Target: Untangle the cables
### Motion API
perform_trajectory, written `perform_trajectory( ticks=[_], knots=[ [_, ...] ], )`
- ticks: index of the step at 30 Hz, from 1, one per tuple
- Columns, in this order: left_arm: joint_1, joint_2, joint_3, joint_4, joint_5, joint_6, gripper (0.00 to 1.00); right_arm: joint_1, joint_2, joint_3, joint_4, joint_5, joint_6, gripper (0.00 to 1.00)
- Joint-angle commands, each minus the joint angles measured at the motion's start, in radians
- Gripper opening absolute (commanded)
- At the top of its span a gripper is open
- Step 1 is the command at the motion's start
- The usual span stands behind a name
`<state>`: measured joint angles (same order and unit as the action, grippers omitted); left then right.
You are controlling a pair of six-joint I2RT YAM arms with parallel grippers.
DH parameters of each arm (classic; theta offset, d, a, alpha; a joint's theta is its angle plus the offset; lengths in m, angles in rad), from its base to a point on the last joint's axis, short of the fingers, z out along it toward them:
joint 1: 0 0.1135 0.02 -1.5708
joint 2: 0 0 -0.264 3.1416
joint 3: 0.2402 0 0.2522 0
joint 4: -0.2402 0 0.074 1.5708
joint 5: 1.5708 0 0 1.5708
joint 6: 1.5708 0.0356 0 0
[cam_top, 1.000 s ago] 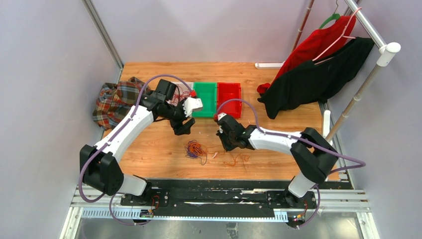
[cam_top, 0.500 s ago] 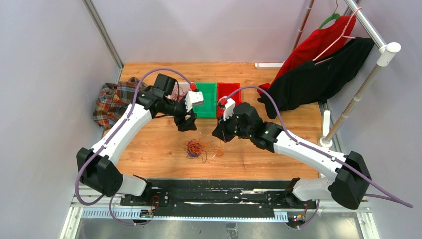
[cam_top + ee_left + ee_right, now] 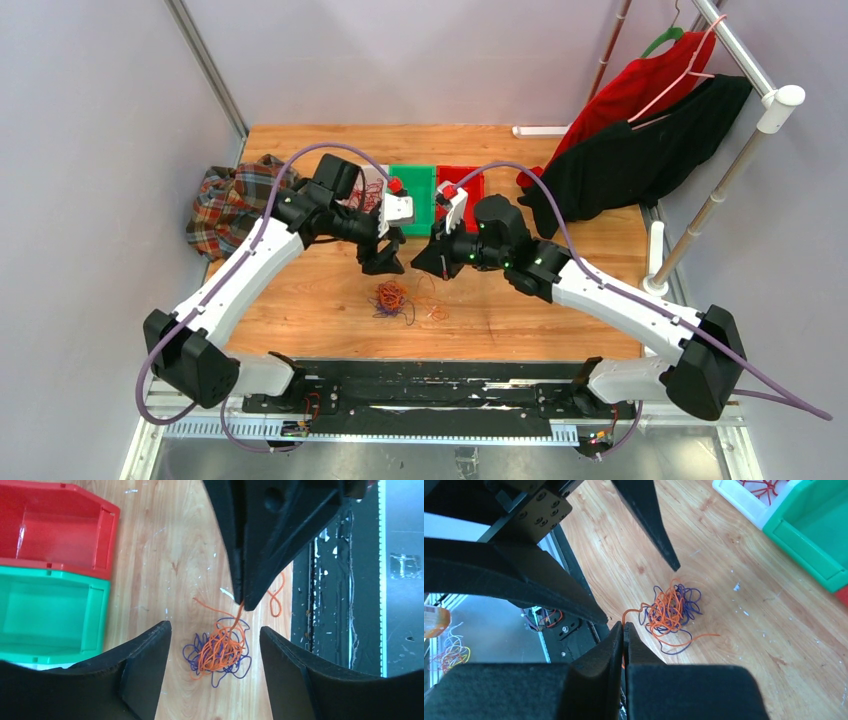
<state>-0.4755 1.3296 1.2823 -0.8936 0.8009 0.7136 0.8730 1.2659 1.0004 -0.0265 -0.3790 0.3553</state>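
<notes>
A wooden bench (image 3: 560, 310) fills the floor of a booth with pale lilac walls (image 3: 420, 50). A plaid cloth (image 3: 230, 205) is heaped at its left edge, and a red garment (image 3: 630, 90) and a black garment (image 3: 630, 160) hang from a rail at the right. Along the far side stand a white bin (image 3: 372, 180) with red wires in it, a green bin (image 3: 412, 195) and a red bin (image 3: 470, 185), side by side. The cables (image 3: 220, 652) lie on the bare wood nearer than the bins, about midway between the two arms. They form a rounded knot of orange and dark purple wire with no clear long axis, its purple loops spilling out around the orange core. One orange strand (image 3: 239, 615) leaves the knot and runs up to the right tool (image 3: 624, 626), whose fingers are pressed together with the strand pinched at their tips. In the left wrist view the strand points away from the knot towards the tips of the right tool. The left tool (image 3: 215, 627) hangs over the knot with its fingers spread wide, one on each side, touching nothing. The held strand's loose end lies curled just beside the knot, on its right side.
</notes>
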Motion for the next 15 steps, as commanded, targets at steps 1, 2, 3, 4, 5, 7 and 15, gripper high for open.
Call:
perform_trajectory(
  ticks=[1,2,3,4,5,7,15],
  knots=[
    [-0.027,-0.049,-0.015,-0.015,0.060,0.011,0.68,0.013,-0.020,0.040,0.058,-0.043,0.029,0.01],
    [-0.029,-0.053,-0.020,-0.016,0.060,0.007,0.67,0.013,-0.024,0.042,0.059,-0.042,0.032,0.01],
    [-0.031,-0.059,-0.026,-0.015,0.057,0.006,0.65,0.014,-0.028,0.042,0.062,-0.041,0.035,0.01],
    [-0.031,-0.064,-0.036,-0.015,0.056,0.000,0.63,0.013,-0.034,0.039,0.070,-0.041,0.040,0.00],
    [-0.031,-0.071,-0.047,-0.016,0.056,-0.009,0.61,0.013,-0.040,0.034,0.079,-0.039,0.047,0.00],
    [-0.031,-0.087,-0.068,-0.017,0.063,-0.031,0.57,0.014,-0.056,0.016,0.104,-0.036,0.069,0.01],
    [-0.034,-0.164,-0.155,0.219,0.015,-0.241,0.42,0.014,-0.061,-0.019,0.236,-0.058,0.151,0.01]
  ],
)
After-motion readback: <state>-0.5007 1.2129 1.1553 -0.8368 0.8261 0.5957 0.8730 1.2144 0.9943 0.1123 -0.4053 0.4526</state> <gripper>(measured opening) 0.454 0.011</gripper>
